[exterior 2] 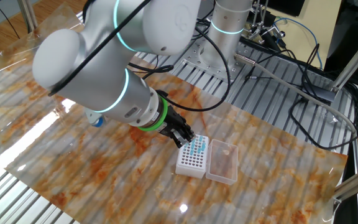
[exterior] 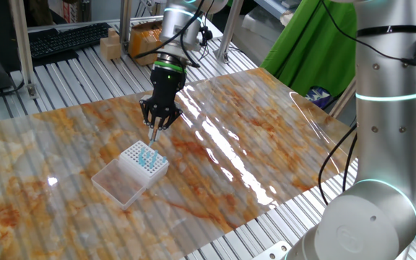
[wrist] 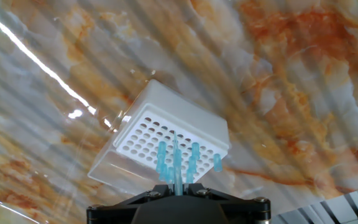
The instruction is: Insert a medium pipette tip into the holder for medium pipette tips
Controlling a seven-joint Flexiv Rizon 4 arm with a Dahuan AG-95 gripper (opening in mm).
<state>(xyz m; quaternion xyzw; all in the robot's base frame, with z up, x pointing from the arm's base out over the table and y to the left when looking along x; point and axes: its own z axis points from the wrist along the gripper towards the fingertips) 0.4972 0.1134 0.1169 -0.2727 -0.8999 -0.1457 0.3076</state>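
The holder for medium pipette tips is a white box with a gridded top, a cluster of light-blue tips and an open clear lid. It also shows in the other fixed view and in the hand view. My gripper hangs just above the holder's far corner, shut on a medium pipette tip that points down at the grid. In the hand view the thin bluish tip sticks out from between the black fingers, its point over the holes near the blue cluster. In the other fixed view the gripper is at the holder's left edge.
A marbled orange-grey mat covers the slatted metal table. A keyboard and a cardboard box lie at the back. A green cloth hangs at the right. Cables lie behind the mat in the other fixed view.
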